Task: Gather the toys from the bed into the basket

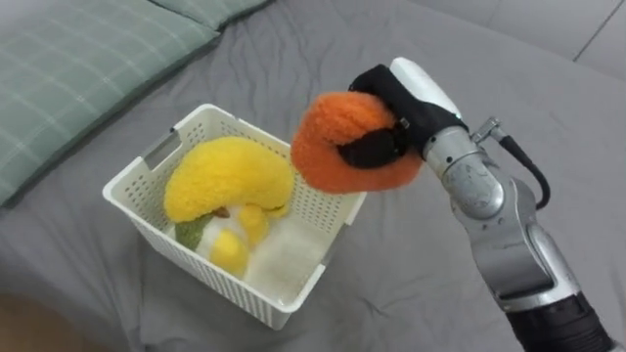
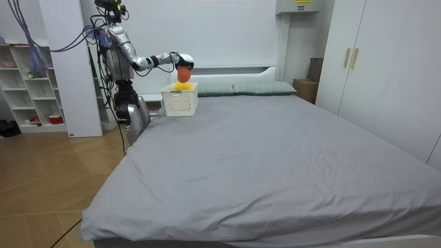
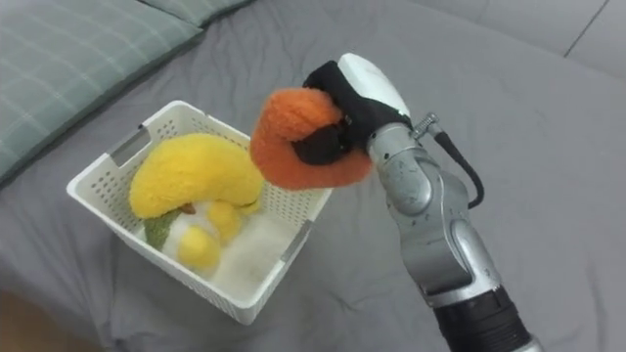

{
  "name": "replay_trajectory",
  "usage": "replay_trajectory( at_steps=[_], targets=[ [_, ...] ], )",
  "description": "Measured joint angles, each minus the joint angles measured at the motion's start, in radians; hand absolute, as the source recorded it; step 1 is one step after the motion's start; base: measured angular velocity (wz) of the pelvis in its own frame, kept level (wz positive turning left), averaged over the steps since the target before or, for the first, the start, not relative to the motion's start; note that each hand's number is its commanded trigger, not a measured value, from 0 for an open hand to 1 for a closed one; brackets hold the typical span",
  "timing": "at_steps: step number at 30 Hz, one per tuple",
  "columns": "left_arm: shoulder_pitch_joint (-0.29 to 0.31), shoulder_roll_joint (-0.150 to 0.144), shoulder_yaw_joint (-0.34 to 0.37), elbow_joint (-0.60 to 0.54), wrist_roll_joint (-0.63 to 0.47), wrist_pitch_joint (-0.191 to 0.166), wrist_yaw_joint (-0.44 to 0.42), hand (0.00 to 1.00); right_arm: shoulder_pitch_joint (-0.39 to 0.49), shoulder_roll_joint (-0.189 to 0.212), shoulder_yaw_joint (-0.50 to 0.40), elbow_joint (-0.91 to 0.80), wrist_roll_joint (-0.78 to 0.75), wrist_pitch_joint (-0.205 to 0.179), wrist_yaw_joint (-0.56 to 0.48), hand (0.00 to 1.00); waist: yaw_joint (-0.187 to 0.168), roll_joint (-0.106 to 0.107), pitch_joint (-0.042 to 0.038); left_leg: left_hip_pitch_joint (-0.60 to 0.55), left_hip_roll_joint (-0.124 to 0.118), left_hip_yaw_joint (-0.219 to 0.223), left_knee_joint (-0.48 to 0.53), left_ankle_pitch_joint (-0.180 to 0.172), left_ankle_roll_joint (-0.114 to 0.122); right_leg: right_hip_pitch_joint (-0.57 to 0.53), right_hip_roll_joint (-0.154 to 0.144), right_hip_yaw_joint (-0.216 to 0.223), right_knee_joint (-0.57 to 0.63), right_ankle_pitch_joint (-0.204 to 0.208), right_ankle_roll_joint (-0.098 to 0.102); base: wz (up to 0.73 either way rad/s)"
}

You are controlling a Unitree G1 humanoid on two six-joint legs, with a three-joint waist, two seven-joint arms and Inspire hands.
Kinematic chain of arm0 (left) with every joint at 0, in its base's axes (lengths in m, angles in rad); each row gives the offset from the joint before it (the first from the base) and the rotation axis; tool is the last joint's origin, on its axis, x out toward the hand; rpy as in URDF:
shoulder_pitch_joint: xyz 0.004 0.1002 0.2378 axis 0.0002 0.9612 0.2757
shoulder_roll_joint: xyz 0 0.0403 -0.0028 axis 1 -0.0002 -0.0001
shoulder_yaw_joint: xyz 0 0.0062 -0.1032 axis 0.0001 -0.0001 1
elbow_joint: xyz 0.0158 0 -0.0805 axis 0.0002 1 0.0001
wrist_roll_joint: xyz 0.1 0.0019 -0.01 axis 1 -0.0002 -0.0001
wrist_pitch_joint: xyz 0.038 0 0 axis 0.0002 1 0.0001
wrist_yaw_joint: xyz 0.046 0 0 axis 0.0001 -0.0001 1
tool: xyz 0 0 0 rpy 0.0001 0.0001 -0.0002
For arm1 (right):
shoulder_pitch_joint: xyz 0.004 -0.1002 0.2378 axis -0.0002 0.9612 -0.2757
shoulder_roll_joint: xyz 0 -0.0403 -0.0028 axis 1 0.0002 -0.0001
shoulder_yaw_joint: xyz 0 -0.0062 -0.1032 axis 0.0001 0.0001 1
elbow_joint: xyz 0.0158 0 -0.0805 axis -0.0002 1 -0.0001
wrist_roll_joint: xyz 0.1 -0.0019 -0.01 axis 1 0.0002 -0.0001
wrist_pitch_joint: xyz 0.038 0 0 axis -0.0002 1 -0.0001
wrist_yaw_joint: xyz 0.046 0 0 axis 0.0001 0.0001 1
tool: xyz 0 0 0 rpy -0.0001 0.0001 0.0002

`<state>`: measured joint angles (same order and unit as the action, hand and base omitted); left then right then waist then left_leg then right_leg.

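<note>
Orange plush toy (image 1: 337, 147) is held in the right hand (image 1: 396, 98), whose dark fingers (image 1: 370, 149) curl round its front and pinch it against the palm. It hangs in the air above the far right corner of the white basket (image 1: 132, 200). In the room view the toy is clear of the rim, with a gap beneath it.

The basket stands on the grey bed (image 1: 411, 284), near the edge where the robot stands and just beside the checked green pillow (image 1: 78, 68). A big yellow plush toy (image 1: 225, 176) is heaped in its left half and rises above the rim. Below it lie a smaller yellow piece (image 1: 230, 252) and a bit of green (image 1: 191, 233). The basket's near right part sits lower, with something pale (image 1: 284, 259) at the bottom and free space above it.

To the right of the basket the sheet is bare. In the room view the robot stands on the wooden floor (image 2: 48, 186) at the head end of the bed, between it and a white shelf unit (image 2: 27, 83), its right arm stretched out over the basket.
</note>
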<state>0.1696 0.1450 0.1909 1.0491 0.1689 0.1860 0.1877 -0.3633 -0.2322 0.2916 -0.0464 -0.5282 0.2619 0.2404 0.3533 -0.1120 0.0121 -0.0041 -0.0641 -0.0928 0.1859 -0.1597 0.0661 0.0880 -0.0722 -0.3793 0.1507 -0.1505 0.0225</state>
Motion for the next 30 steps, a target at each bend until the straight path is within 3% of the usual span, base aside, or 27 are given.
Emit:
replay_trajectory(
  at_steps=[4, 10, 19, 30],
  targets=[
    [0.004, 0.0, 0.001, -0.031, 0.001, 0.013, 0.008, 0.0, -0.001, 0.0, 0.033, 0.013, -0.013, 0.003, 0.001, 0.0, 0.029, -0.01, 0.0063, -0.02, -0.005, -0.022, 0.011, 0.0, -0.001, -0.003, -0.003, -0.014, 0.001, 0.0, 0.0, 0.17],
    [0.005, -0.001, 0.001, -0.056, 0.0, 0.018, -0.003, 0.0, -0.009, 0.0, 0.078, 0.058, -0.023, 0.036, 0.011, 0.0, 0.066, -0.014, 0.006, -0.022, -0.012, -0.042, 0.018, 0.001, 0.0, 0.006, -0.008, -0.038, 0.002, -0.001, 0.002, 0.09],
    [0.018, 0.004, 0.003, -0.109, -0.001, 0.026, -0.004, 0.0, -0.013, 0.001, 0.089, 0.114, -0.018, 0.038, 0.003, 0.0, 0.114, -0.016, 0.0067, -0.023, -0.022, -0.064, 0.019, 0.006, 0.001, 0.013, -0.011, -0.042, 0.0, -0.004, 0.007, 0.08],
    [0.019, 0.003, 0.003, -0.107, -0.001, 0.032, -0.004, 0.0, -0.013, 0.0, 0.089, 0.114, -0.005, 0.037, 0.0, 0.0, 0.115, -0.02, 0.0062, -0.037, -0.025, -0.075, 0.02, 0.011, -0.001, 0.0, -0.013, -0.05, 0.0, -0.005, 0.007, 0.03]
  ],
)
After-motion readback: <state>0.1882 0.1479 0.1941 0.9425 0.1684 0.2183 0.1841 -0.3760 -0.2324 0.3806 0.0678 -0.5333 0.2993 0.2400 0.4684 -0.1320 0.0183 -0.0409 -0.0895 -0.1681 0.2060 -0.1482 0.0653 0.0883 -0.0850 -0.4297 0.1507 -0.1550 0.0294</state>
